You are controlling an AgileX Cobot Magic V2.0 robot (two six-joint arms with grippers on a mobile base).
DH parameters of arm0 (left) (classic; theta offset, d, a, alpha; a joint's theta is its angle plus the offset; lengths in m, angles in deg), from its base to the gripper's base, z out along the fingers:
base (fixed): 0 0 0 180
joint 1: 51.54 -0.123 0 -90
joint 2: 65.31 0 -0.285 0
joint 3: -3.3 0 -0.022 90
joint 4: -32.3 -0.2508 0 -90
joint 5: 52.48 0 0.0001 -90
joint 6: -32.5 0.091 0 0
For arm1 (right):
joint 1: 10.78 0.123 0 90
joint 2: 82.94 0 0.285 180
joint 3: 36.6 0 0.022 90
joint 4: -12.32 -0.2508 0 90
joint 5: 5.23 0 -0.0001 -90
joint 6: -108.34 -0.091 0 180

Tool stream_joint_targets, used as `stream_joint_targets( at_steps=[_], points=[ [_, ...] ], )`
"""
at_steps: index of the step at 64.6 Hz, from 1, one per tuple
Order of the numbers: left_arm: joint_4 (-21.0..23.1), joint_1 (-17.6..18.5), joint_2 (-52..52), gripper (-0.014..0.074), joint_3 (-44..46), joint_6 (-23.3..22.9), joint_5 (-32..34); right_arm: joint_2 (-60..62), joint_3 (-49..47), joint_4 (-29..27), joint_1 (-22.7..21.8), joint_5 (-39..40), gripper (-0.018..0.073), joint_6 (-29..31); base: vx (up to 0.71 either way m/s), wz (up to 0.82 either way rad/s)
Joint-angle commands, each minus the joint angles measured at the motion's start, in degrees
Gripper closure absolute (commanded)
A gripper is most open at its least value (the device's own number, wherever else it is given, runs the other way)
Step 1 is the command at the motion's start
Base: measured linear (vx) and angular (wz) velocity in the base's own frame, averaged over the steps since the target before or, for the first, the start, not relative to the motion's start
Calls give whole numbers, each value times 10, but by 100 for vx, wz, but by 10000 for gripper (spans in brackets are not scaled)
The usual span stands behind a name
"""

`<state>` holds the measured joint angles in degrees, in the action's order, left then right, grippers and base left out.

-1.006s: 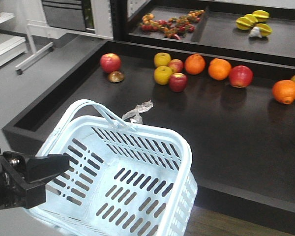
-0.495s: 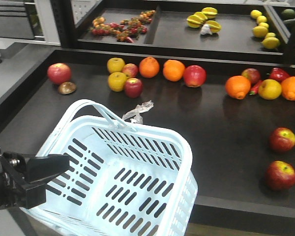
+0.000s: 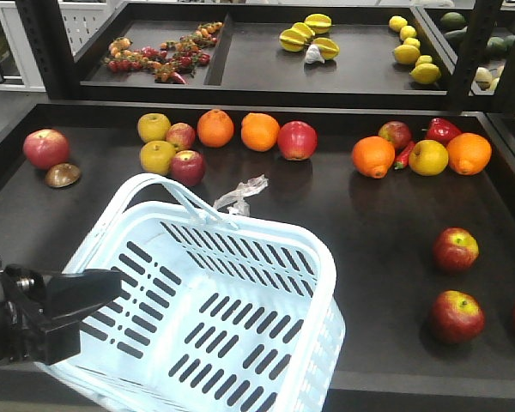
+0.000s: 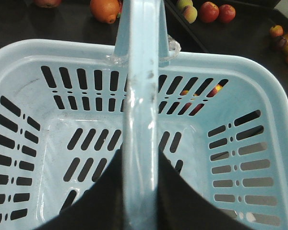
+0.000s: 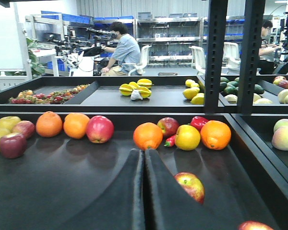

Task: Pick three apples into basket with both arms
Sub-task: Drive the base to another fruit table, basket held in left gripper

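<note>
While left gripper holds it — basket runs diagonally.

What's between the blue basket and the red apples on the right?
Nothing. In the front view, only bare black shelf lies between the pale blue slotted plastic basket and the streaky dark red round apples.

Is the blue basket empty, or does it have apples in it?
Empty. The basket shows only its bare slotted bottom in the front and left wrist views; the red apples lie outside on the black shelf.
</note>
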<state>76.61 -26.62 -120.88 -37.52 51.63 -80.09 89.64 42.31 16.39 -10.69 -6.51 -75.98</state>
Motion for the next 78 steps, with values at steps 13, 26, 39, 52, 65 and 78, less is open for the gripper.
stream_joint_targets(
  at_steps=[13, 26, 39, 52, 65, 78],
  points=[
    [26, 1, 8, 604, 20, -6, 35, -10, 2, 1, 0, 41, 568, 5, 11, -9],
    [26, 1, 8, 604, 20, -6, 35, -10, 2, 1, 0, 41, 568, 5, 11, -6],
    [26, 1, 8, 604, 20, -6, 35, -10, 2, 1, 0, 41, 568, 5, 10, -5],
    [26, 1, 8, 604, 20, -6, 35, -10, 2, 1, 0, 41, 568, 5, 9, -3],
    [26, 1, 8, 604, 20, -6, 35, -10, 2, 1, 0, 41, 568, 5, 8, -1],
    [26, 1, 8, 604, 20, -6, 35, -10, 2, 1, 0, 41, 568, 5, 7, -1]
  ],
)
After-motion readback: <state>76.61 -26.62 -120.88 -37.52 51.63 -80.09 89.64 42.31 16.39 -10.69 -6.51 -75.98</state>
